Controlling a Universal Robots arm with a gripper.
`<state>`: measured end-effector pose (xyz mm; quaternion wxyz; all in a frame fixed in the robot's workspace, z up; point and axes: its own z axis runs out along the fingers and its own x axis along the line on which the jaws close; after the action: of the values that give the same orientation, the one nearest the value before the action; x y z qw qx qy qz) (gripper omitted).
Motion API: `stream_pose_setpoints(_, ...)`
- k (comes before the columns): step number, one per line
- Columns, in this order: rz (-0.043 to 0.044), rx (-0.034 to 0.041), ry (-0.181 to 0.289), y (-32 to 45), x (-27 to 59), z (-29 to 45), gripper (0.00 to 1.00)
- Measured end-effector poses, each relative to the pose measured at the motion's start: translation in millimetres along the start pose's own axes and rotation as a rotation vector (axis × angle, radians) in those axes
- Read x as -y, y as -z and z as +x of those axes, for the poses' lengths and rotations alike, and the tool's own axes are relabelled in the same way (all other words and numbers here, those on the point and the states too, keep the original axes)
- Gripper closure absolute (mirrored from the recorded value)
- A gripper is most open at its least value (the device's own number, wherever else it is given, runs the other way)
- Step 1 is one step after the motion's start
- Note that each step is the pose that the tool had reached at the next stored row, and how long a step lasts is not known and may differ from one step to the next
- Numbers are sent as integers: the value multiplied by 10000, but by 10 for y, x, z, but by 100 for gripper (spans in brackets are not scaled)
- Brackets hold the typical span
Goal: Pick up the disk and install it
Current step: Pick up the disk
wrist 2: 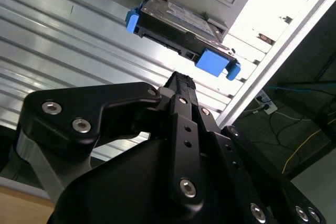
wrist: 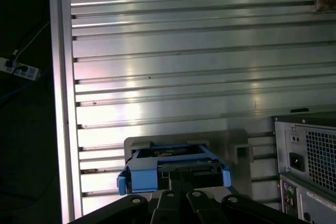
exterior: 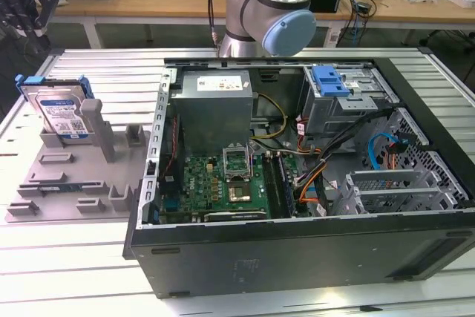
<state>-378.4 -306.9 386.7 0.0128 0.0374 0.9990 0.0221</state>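
The disk [exterior: 63,113] stands upright in 1 slot of the grey fixture [exterior: 74,183]. Its white and blue label faces outward; the print is not legible. In the first wrist view, the gripper [wrist: 181,177] hovers near the fixture, just clear of the disk's blue carrier, jaws closed on nothing.

The disk [wrist: 169,166] is seen end-on, framed by its blue carrier [wrist: 143,174] and seated in a grey holder [wrist: 241,149] on the ribbed tabletop [wrist: 184,77]. The black hand [wrist: 179,178] is positioned just before the disk. A computer case [wrist: 307,156] is located beside the holder.
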Motion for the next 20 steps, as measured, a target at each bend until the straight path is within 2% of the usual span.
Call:
stream_pose_setpoints(12, 0, -9, 28, 1, 0, 1, 89)
stream_pose_setpoints(15, -8, -26, 377, 0, 0, 0, 89)
stream_pose_setpoints(18, -30, -69, 1308, 0, 0, 0, 89)
stream_pose_setpoints(20, -39, -107, 1667, -1, 0, 0, 89)
